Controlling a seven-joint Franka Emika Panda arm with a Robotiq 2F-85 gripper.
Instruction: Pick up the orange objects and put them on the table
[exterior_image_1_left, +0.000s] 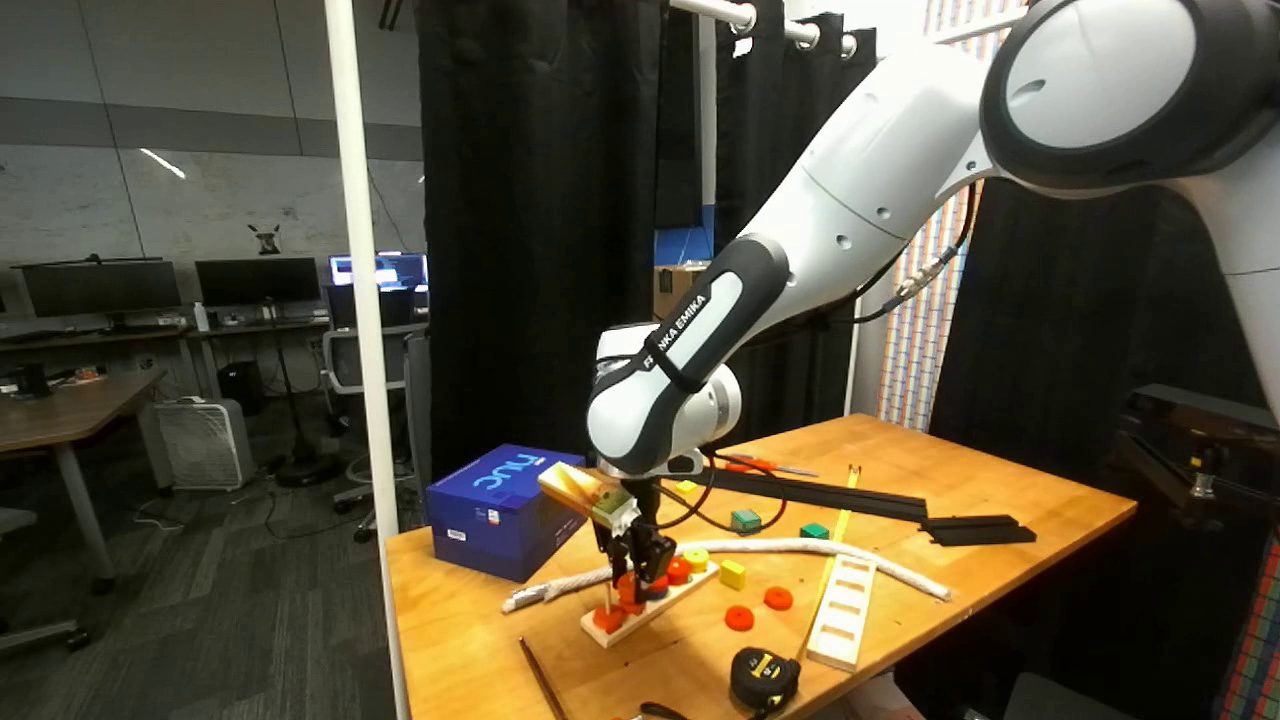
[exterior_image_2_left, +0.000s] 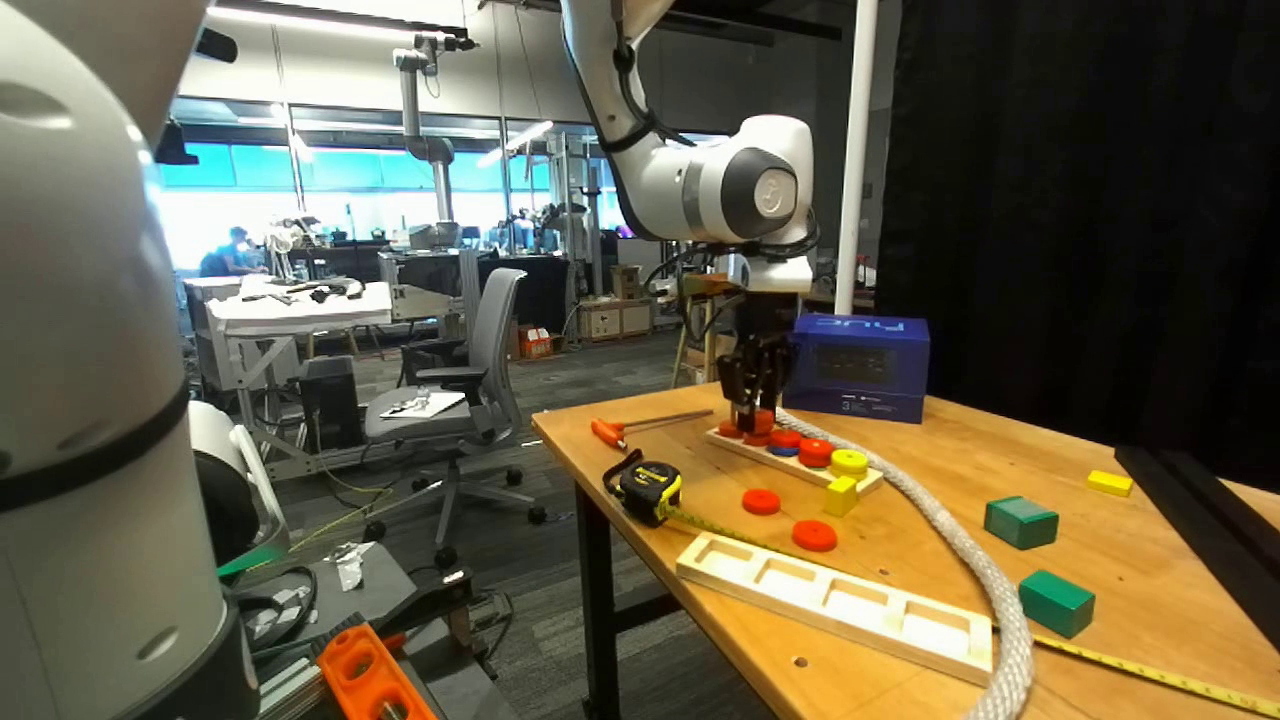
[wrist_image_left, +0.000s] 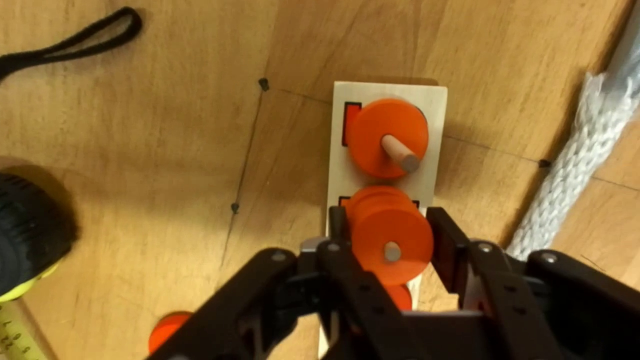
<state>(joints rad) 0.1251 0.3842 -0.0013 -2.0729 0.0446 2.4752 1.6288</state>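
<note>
wrist view, claw (wrist_image_left: 390, 225) pinching orange disc (wrist_image_left: 376, 247), tape measure (wrist_image_left: 30, 235) well apart from board edge (wrist_image_left: 336, 160)

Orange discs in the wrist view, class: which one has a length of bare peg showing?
The uppermost disc, at the end of the board. Its peg stands clear above it; the stacked disc alongside shows only a peg tip.

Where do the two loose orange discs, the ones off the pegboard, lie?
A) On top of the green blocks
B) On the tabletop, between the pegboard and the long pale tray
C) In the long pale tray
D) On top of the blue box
B: both exterior views show the loose orange discs flat on the table, with the pegboard on one side and the pale tray on the other.
</note>
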